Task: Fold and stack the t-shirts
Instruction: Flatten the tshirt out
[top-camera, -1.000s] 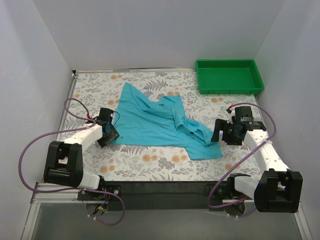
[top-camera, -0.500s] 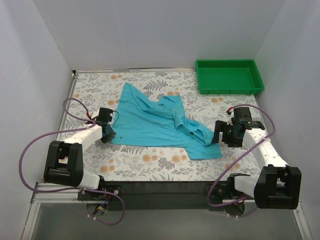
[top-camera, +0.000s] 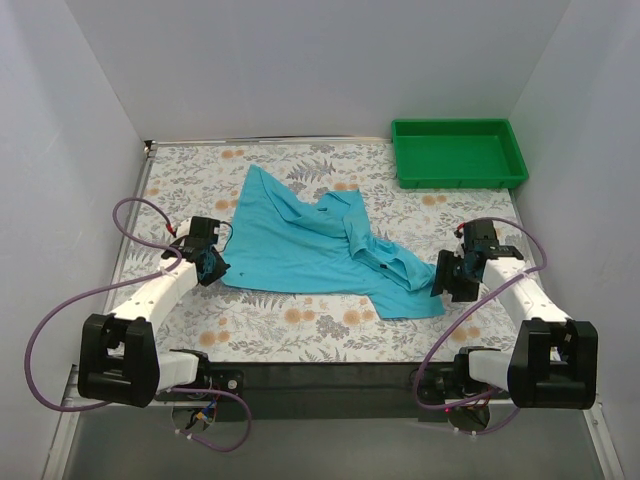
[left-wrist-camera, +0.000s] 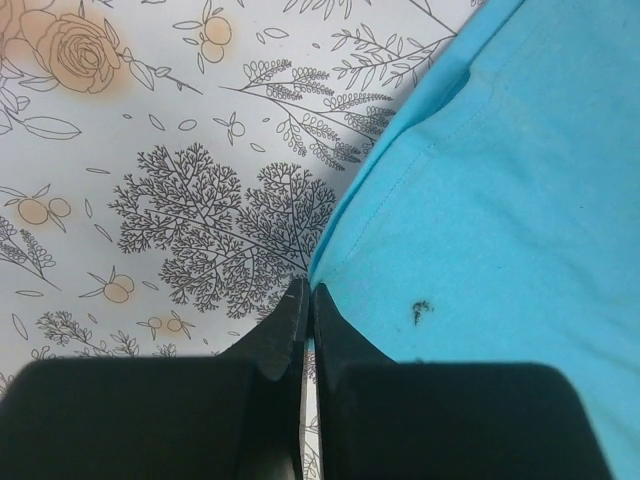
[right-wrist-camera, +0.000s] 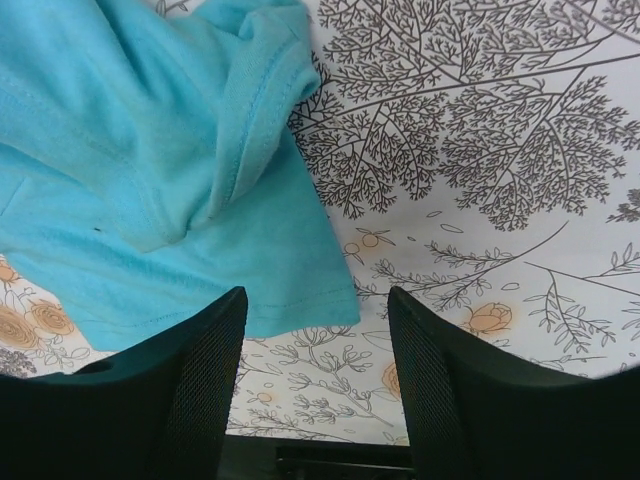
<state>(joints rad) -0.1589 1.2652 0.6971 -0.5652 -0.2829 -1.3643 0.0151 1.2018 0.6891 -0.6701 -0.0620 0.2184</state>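
Top view: the turquoise collared shirt (top-camera: 300, 245) lies rumpled on the floral table (top-camera: 300, 320). The left gripper (top-camera: 214, 270) is at its left hem and the right gripper (top-camera: 441, 280) at its near-right corner. A green tray (top-camera: 458, 152) sits well beyond the right jaws.

Left wrist: the jaws are pressed together with their tips at the hem. Cloth is pinched between them.

Right wrist: the jaws stand apart, with the shirt's corner just ahead between them.

Our left arm pointed toward one o'clock, wrist low, left gripper (left-wrist-camera: 305, 290) with jaws pressed together. Our right arm pointed toward eleven o'clock, right gripper (right-wrist-camera: 317, 296) low, jaws apart.
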